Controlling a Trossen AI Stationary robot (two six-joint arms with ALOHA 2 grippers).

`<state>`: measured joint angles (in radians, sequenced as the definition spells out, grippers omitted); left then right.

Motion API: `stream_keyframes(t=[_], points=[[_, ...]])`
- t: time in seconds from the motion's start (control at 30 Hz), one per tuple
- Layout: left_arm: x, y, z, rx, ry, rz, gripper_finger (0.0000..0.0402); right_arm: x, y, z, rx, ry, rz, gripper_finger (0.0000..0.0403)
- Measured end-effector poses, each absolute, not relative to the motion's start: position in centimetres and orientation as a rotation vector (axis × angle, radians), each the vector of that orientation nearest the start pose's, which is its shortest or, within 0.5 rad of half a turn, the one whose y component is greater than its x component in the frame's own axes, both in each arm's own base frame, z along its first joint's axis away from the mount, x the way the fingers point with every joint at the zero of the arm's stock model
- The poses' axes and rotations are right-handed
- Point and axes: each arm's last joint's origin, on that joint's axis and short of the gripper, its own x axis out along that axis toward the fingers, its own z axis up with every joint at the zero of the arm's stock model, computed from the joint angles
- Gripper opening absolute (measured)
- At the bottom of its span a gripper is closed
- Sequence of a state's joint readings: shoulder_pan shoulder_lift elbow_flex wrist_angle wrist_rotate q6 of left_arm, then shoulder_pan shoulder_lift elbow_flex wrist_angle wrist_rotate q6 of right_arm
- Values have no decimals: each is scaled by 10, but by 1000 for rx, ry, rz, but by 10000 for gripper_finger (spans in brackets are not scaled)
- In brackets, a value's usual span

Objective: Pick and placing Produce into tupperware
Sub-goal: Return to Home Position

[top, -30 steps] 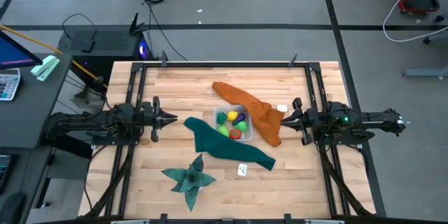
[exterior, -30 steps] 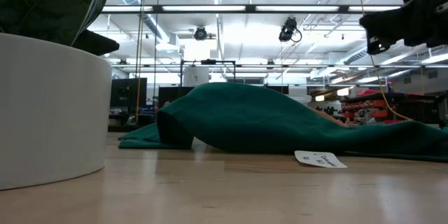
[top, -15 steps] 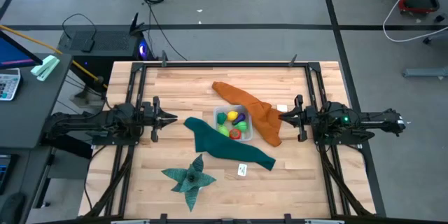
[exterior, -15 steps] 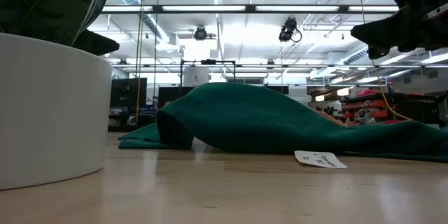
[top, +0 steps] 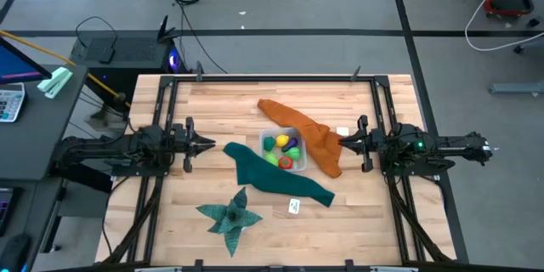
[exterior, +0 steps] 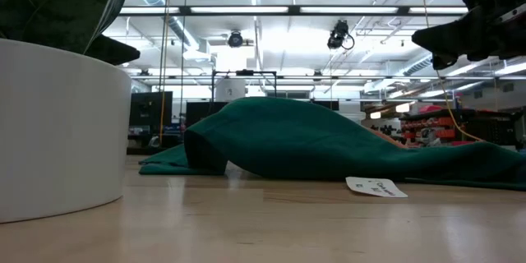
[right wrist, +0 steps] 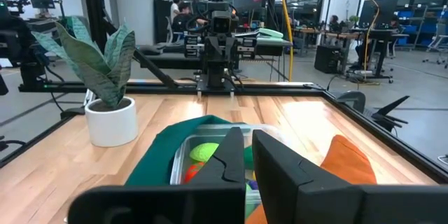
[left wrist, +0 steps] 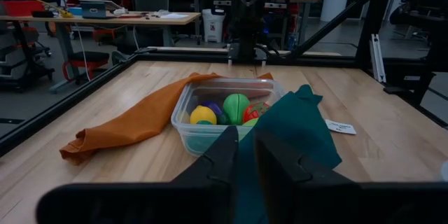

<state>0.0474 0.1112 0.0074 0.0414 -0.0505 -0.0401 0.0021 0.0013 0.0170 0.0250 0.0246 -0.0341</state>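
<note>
With the produce (top: 281, 150) in the tupperware (left wrist: 198, 138) at mid-surface, the left hand (top: 208, 144) and right hand (top: 342, 144), nearly closed and empty at opposite edges, are best parked level, clear of the teal cloth (top: 272, 177).

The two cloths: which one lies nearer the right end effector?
The orange cloth, close to the right end effector; the teal cloth lies farther off.

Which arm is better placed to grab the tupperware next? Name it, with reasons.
Right, probably. In the high view the right pincer hangs slightly nearer the tupperware than the left pincer, with only the orange cloth between; the teal cloth lies against the box's left-arm side.
</note>
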Motion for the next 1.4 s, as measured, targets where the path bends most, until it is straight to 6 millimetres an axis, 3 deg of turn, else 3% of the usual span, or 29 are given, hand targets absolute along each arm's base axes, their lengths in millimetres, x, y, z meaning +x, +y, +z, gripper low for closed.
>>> stream_keyframes(t=[1.4], points=[[104, 6, 161, -40, 60, 99, 57, 97, 0, 171, -32, -39, -22, 0]])
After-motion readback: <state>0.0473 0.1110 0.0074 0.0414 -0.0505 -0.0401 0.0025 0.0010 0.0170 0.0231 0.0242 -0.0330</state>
